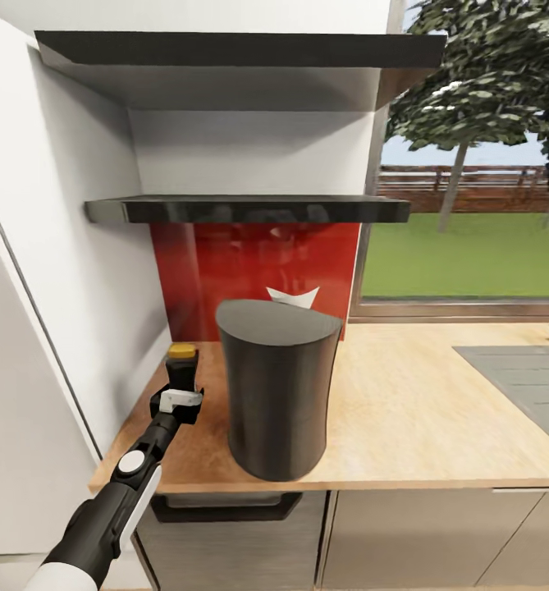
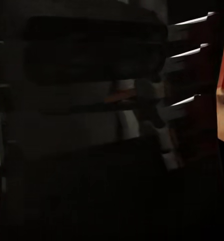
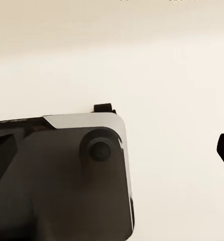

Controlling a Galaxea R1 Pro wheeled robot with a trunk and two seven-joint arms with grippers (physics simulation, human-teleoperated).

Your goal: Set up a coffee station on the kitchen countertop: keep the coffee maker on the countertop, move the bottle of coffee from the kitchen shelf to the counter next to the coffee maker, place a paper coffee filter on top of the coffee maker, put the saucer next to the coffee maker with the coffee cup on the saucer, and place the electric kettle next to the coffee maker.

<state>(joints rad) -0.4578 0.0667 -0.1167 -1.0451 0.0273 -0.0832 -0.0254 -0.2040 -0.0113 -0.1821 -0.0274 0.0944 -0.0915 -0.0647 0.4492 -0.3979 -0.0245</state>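
Light tan wood-look kitchen countertop [image 1: 405, 410]: tall dark grey cylindrical coffee maker [image 1: 278, 390]; beside it, small dark bottle of coffee with golden-brown cap [image 1: 182, 365], clamped in left gripper [image 1: 180, 394] jaws. Right gripper's jaws: cannot tell.

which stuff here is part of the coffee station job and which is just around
Job things:
- bottle, held in the left gripper, low at the countertop
- coffee maker on the countertop
- lower shelf

Just around:
- upper shelf
- red backsplash
- sink
- window
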